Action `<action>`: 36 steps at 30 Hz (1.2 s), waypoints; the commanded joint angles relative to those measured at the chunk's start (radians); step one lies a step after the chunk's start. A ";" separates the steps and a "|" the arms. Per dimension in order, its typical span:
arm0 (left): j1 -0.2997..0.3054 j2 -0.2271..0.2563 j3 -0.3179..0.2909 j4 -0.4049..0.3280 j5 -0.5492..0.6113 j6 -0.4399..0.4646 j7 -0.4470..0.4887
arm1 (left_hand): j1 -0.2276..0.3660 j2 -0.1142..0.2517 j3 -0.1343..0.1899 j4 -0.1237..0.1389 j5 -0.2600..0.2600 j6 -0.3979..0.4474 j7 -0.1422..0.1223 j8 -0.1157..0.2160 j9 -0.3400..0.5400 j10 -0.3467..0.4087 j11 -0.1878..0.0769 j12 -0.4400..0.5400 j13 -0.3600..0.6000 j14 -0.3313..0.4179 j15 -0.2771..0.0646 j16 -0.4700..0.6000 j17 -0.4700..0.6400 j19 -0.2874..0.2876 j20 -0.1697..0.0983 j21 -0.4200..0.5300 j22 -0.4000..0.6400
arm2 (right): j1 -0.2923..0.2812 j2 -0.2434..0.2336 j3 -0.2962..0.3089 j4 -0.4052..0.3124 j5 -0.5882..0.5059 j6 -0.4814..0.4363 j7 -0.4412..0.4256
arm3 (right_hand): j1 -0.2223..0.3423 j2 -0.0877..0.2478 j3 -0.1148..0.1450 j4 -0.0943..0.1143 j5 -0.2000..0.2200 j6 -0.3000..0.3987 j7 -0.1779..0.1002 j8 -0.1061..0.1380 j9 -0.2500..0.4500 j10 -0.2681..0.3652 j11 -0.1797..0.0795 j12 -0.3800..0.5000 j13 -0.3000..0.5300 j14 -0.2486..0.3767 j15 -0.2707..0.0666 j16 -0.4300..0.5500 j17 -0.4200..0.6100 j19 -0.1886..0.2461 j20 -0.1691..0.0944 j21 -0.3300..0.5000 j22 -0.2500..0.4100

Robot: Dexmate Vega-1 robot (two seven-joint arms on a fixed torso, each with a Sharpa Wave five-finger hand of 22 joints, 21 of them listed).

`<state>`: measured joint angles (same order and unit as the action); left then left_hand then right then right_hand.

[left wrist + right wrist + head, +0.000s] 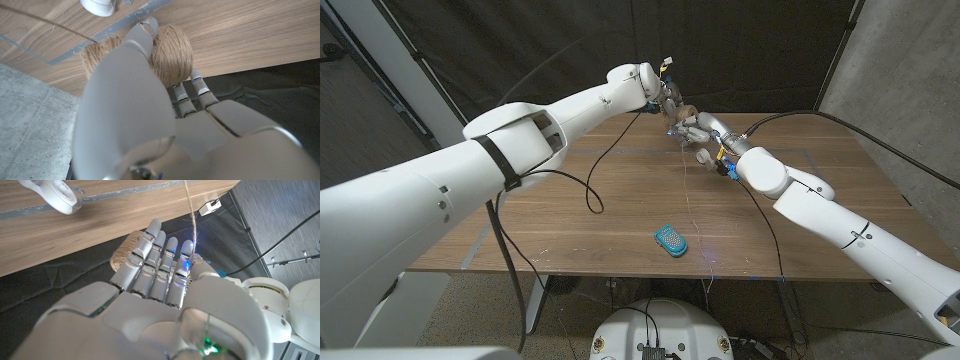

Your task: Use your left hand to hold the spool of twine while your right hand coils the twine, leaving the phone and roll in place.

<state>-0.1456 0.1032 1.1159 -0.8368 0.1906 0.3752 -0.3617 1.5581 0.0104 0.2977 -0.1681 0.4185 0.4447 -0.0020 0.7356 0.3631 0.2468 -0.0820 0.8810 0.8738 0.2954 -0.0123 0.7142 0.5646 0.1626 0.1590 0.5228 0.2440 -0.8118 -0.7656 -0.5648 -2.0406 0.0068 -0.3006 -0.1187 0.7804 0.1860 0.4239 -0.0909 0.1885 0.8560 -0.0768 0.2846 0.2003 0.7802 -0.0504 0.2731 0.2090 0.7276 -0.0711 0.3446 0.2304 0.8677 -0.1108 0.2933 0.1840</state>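
A brown spool of twine (684, 112) is up in the air above the table's far side, and my left hand (663, 98) grips it. In the left wrist view the fingers (142, 40) wrap over the wound spool (172, 52). My right hand (705, 135) is just beside the spool, fingers curled, with a thin twine strand (190, 210) running out from between its fingertips (187, 250). The spool (125, 255) shows behind those fingers. A loose strand (695, 210) hangs from the hands down toward the table's front edge.
A small blue oval object (671, 240) lies on the wooden table (570, 225) near the front middle. A black cable (592, 195) loops across the table's left half. Another cable (760, 215) trails along my right arm. Dark curtains stand behind the table.
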 commanded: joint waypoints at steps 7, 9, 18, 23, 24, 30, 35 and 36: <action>-0.003 -0.008 0.003 0.030 0.000 -0.016 -0.003 | -0.069 0.111 -0.002 0.006 0.007 0.100 0.090 0.021 0.044 0.123 0.095 0.006 0.017 0.057 0.023 0.234 0.074 -0.003 0.005 0.010 0.003 | -0.023 -0.020 0.028 -0.045 0.014 0.015 0.007 | 0.009 -0.004 0.005 0.002 -0.004 0.015 0.003 -0.005 0.003 0.015 -0.006 -0.009 0.003 0.017 -0.126 0.007 0.005 0.010 -0.032 0.006 0.003; 0.000 -0.001 0.003 0.019 0.000 -0.015 -0.005 | -0.069 0.109 -0.003 0.006 0.007 0.102 0.090 0.022 0.044 0.124 0.095 0.005 0.016 0.057 0.025 0.234 0.073 -0.003 0.004 0.011 0.003 | -0.025 -0.022 0.031 -0.049 0.016 0.018 0.009 | 0.008 -0.003 0.005 0.003 -0.004 0.014 0.003 -0.006 0.003 0.017 -0.007 -0.009 0.003 0.020 -0.124 0.007 0.006 0.010 -0.033 0.006 0.003; 0.001 0.001 0.004 0.018 0.001 -0.022 -0.009 | -0.069 0.113 -0.004 0.007 0.009 0.101 0.089 0.021 0.046 0.124 0.095 0.005 0.015 0.055 0.022 0.238 0.070 -0.004 0.004 0.014 0.003 | -0.036 -0.033 0.048 -0.066 0.031 0.049 0.017 | 0.010 -0.004 0.007 0.002 -0.005 0.020 0.005 -0.008 0.003 0.023 -0.007 -0.011 0.003 0.025 -0.123 0.007 0.007 0.015 -0.032 0.009 0.004; 0.000 -0.005 0.004 0.034 -0.001 -0.036 -0.013 | -0.069 0.113 -0.005 0.007 0.010 0.101 0.087 0.020 0.047 0.124 0.095 0.005 0.016 0.055 0.021 0.240 0.070 -0.004 0.002 0.016 0.002 | -0.048 -0.039 0.065 -0.076 0.046 0.073 0.018 | 0.011 -0.005 0.007 0.000 -0.005 0.025 0.005 -0.008 0.003 0.027 -0.007 -0.012 0.003 0.029 -0.124 0.009 0.009 0.019 -0.030 0.011 0.004; -0.001 -0.005 0.005 0.037 -0.001 -0.044 -0.014 | -0.068 0.112 -0.005 0.007 0.010 0.101 0.088 0.020 0.048 0.124 0.094 0.005 0.017 0.056 0.021 0.240 0.069 -0.004 0.003 0.016 0.002 | -0.050 -0.042 0.069 -0.078 0.048 0.076 0.021 | 0.012 -0.005 0.008 0.000 -0.005 0.025 0.006 -0.008 0.003 0.028 -0.007 -0.011 0.003 0.030 -0.124 0.009 0.009 0.020 -0.031 0.011 0.004; -0.001 -0.007 0.007 0.042 0.002 -0.043 -0.014 | -0.067 0.112 -0.005 0.006 0.011 0.104 0.087 0.020 0.047 0.123 0.092 0.005 0.017 0.055 0.020 0.242 0.067 -0.005 0.002 0.018 0.002 | -0.066 -0.050 0.090 -0.084 0.064 0.102 0.018 | 0.011 -0.005 0.007 0.000 -0.006 0.031 0.006 -0.008 0.003 0.033 -0.009 -0.012 0.003 0.036 -0.123 0.011 0.011 0.021 -0.031 0.013 0.004; 0.000 -0.010 0.006 0.052 0.000 -0.052 -0.014 | -0.067 0.113 -0.005 0.007 0.012 0.106 0.085 0.020 0.047 0.123 0.092 0.005 0.018 0.055 0.019 0.243 0.066 -0.004 0.001 0.020 0.002 | -0.076 -0.053 0.103 -0.086 0.072 0.123 0.016 | 0.012 -0.006 0.007 -0.001 -0.006 0.036 0.006 -0.008 0.004 0.041 -0.001 -0.012 0.004 0.040 -0.124 0.012 0.013 0.025 -0.031 0.015 0.005; 0.000 -0.011 0.006 0.056 -0.001 -0.061 -0.016 | -0.067 0.113 -0.005 0.007 0.013 0.106 0.085 0.020 0.047 0.123 0.091 0.005 0.017 0.054 0.020 0.244 0.067 -0.004 0.000 0.020 0.002 | -0.078 -0.053 0.105 -0.086 0.073 0.129 0.015 | 0.011 -0.006 0.006 0.000 -0.007 0.036 0.006 -0.009 0.004 0.040 -0.005 -0.013 0.004 0.041 -0.124 0.013 0.013 0.025 -0.031 0.015 0.005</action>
<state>-0.1472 0.0980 1.1208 -0.7998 0.1913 0.3363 -0.3739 1.5581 0.0104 0.2932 -0.1641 0.4226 0.4503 -0.0073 0.7356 0.3631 0.2475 -0.0824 0.8773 0.8742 0.2956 -0.0122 0.7142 0.5646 0.1625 0.1590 0.5382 0.2439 -0.8683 -0.8091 -0.4880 -2.1179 0.0584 -0.2186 -0.1019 0.7858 0.1806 0.4237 -0.0909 0.1845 0.8845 -0.0695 0.2767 0.2026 0.8111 -0.0553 0.2621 0.2090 0.7584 -0.0807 0.3518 0.2396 0.8823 -0.1179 0.3012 0.1839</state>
